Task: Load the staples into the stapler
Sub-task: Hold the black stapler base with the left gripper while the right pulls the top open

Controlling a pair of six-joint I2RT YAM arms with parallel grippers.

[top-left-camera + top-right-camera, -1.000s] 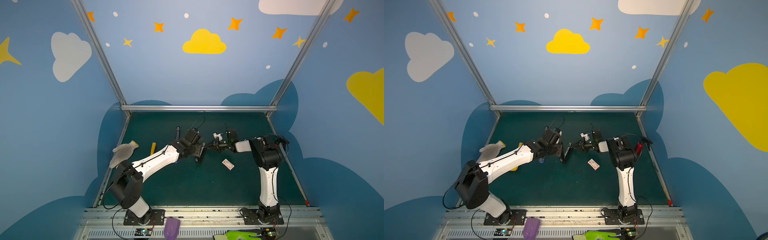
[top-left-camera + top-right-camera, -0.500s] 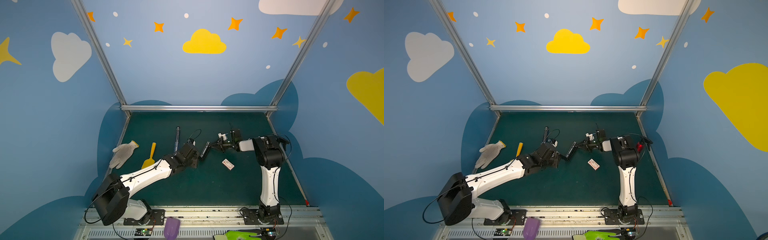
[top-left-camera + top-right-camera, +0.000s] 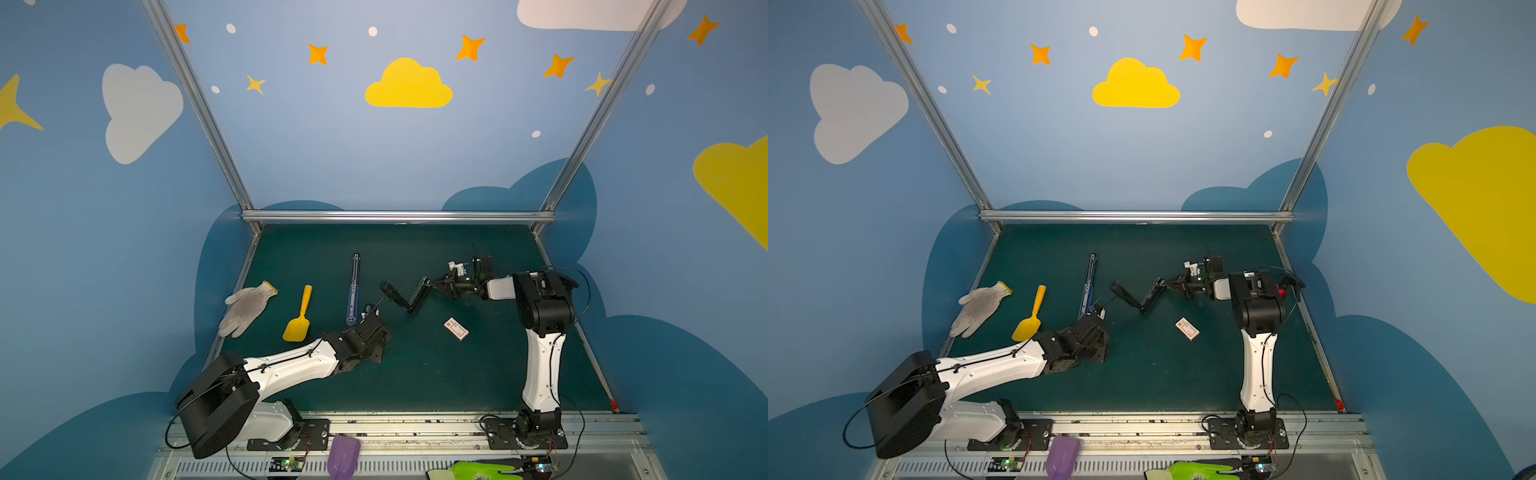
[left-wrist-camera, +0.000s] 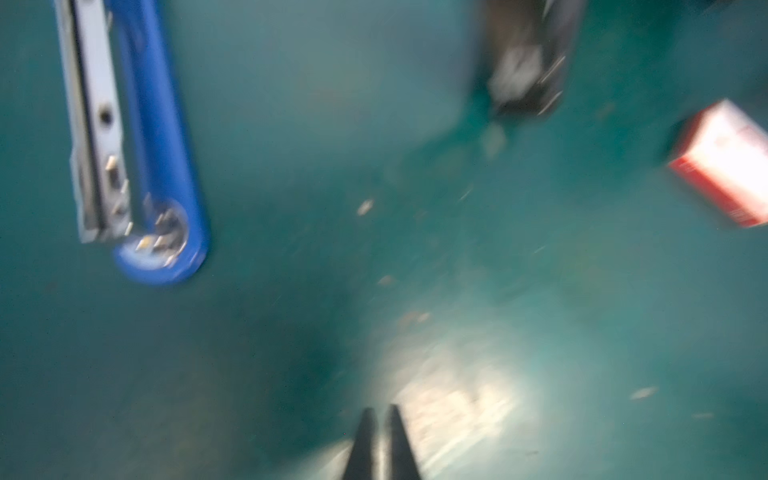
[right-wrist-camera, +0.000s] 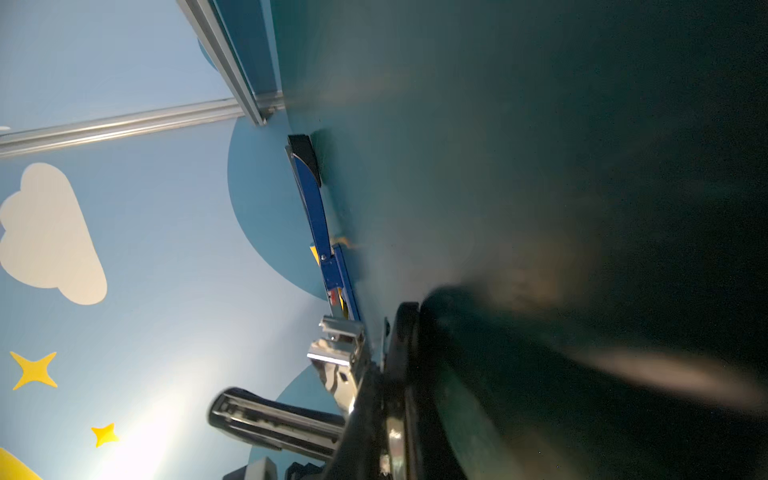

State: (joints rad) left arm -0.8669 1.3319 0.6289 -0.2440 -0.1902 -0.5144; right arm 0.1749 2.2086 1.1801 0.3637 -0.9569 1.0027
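My left tool [image 4: 380, 413] is clenched, empty, above the bench [image 3: 415, 374]. My right tool [image 3: 432, 284] grasps the opened black stapler [image 3: 417, 296]. The staple box [image 3: 456, 328] lies closed on the bench near my right arm, contents hidden.

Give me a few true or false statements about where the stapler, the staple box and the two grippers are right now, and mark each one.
1. The right gripper is shut on the black stapler, which is hinged open. True.
2. The staple box is in the left gripper. False: it lies on the mat, and that gripper is shut on nothing.
3. The yellow scoop lies between the white glove and the blue bar. True.
4. The staple box lies beside the glove. False: it lies far from it, on the right arm's side.
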